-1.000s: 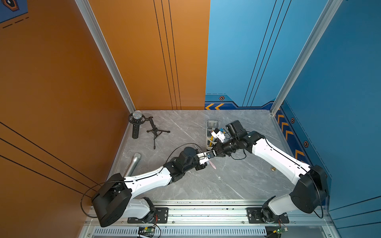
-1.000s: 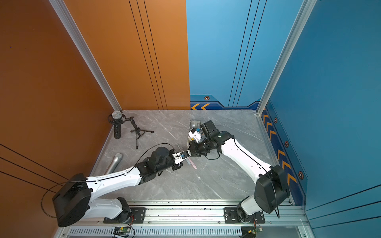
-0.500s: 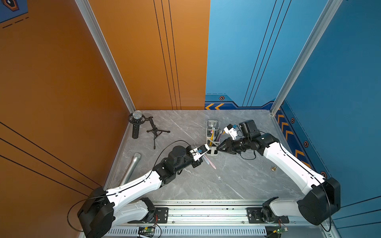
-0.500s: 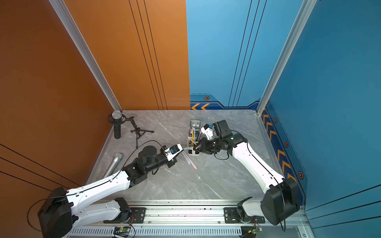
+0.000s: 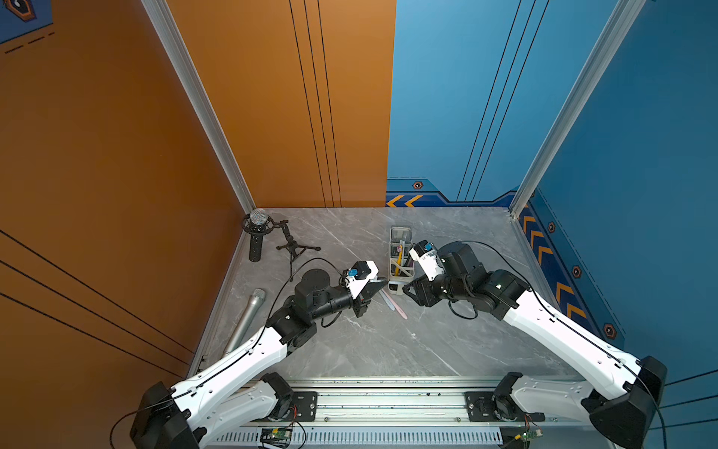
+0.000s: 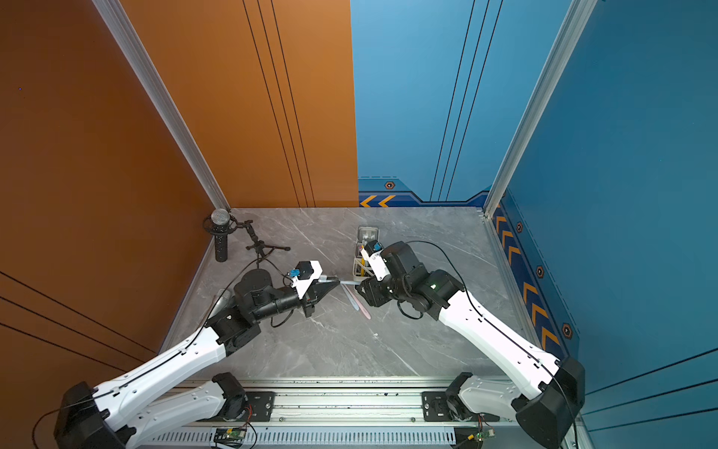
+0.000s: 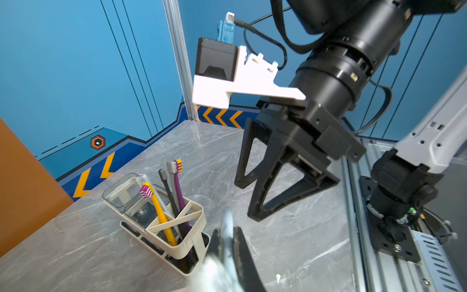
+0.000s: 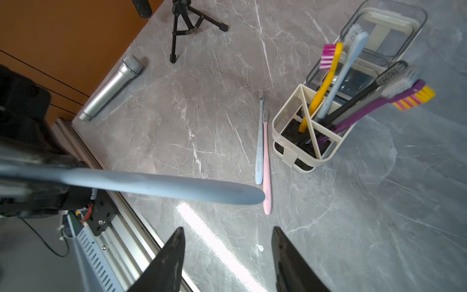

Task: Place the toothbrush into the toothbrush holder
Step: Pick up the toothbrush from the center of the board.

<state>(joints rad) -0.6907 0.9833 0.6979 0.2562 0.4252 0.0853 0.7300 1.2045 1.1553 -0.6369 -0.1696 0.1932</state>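
Filling the floor of the booth in both top views, the grey marble-patterned desk [image 5: 388,350] carries all the things. Over it two white and black arms reach toward each other.

The left claw [image 6: 334,285] is closed tightly on a pale blue plastic toothbrush [image 8: 177,187]. It holds this toothbrush in the air, almost level, with the rounded handle end sticking out toward the right claw [image 8: 227,263]. The right claw has its two black fingers [image 8: 166,265] well apart and nothing is between them. The handle end is close in front of it, and I cannot tell if they touch. The held toothbrush is near the holder but not inside it.

A narrow cream-white plastic toothbrush holder [image 7: 188,250] with clear square cups stands upright just beyond the two claws. In its divided end compartment lean a yellow toothbrush [image 8: 321,96], a light blue one [image 8: 341,75], a black one [image 8: 353,101] and a purple one [image 8: 374,106].

A silver handheld microphone [image 5: 246,315] lies near the orange wall. A black microphone [image 5: 256,237] stands in the corner, with a small black tripod [image 5: 293,248] beside it.

Two slim toothbrushes, one speckled blue [image 8: 259,141] and one pink [image 8: 265,164], lie side by side on the desk, touching each other, just beside the holder.
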